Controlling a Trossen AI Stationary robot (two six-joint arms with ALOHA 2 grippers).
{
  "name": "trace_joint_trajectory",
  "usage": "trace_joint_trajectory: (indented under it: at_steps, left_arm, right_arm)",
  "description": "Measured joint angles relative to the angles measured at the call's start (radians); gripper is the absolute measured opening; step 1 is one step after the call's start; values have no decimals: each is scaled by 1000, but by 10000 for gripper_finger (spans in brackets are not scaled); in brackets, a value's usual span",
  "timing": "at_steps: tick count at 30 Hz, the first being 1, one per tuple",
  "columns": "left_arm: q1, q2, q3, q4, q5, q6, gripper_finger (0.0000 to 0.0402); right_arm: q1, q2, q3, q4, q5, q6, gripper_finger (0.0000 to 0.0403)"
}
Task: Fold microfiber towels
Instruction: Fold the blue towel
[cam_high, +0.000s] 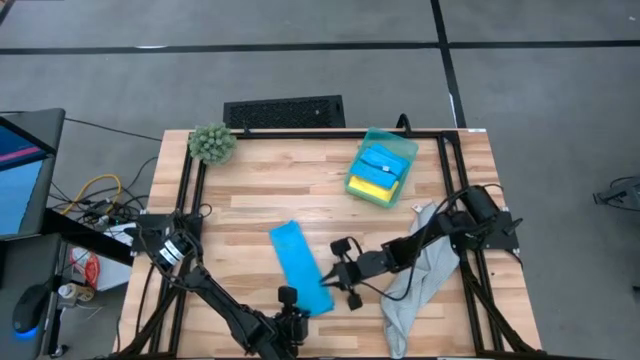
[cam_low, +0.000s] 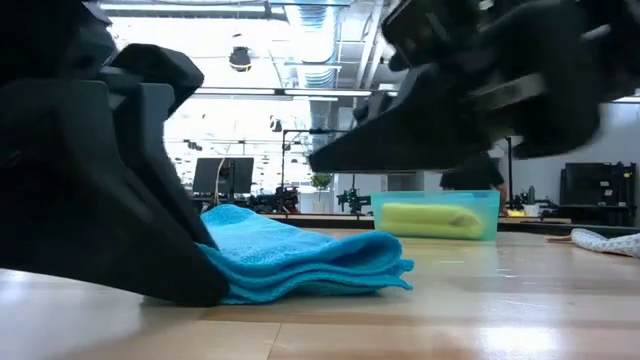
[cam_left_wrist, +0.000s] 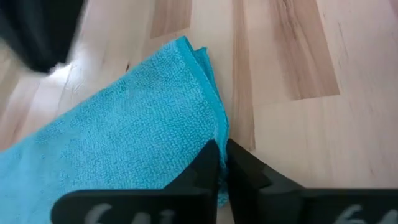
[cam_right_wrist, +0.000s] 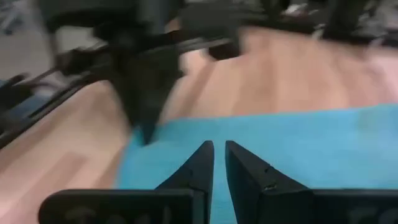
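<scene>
Both grippers sit at the blue towel's (cam_high: 300, 267) near end: left gripper (cam_left_wrist: 222, 163) pinches its corner, right gripper (cam_right_wrist: 219, 163) nearly closed, empty. Lift slowly, keeping edges aligned.

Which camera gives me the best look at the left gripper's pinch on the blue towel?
The left wrist view: the left gripper is shut on the blue towel at its edge. The high view shows only the towel's lie. The low view shows its folded layers. The right wrist view is blurred.

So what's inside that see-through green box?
Inside the green bin lies a blue towel on top and a yellow towel beside it. The yellow one also shows through the wall in the low view. Whatever lies beneath them is covered.
</scene>
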Motion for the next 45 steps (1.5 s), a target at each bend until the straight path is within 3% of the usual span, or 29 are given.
trace_joint_trajectory:
  at_steps: [8, 19, 26, 34, 41, 45]
  left_arm:
    - [-24, 3, 38, -50, -25, -30, 8]
    - [-30, 2, 60, -66, -33, -69, 4]
    - [-40, -1, 155, -316, -153, -161, 3]
    - [-46, -3, 251, -697, -344, -451, 3]
    - [-39, -3, 256, -1059, -349, -753, 3]
    - [-22, -3, 191, -1120, -342, -799, 3]
  right_arm:
    - [-98, 56, 62, 98, -27, -117, 65]
    - [-211, 250, 177, 86, -165, -75, 65]
    - [-213, 312, 182, 119, -167, -25, 65]
    - [-211, 318, 181, 113, -166, 1, 65]
    - [-211, 320, 180, 114, -166, 14, 65]
    - [-210, 320, 180, 114, -168, 14, 65]
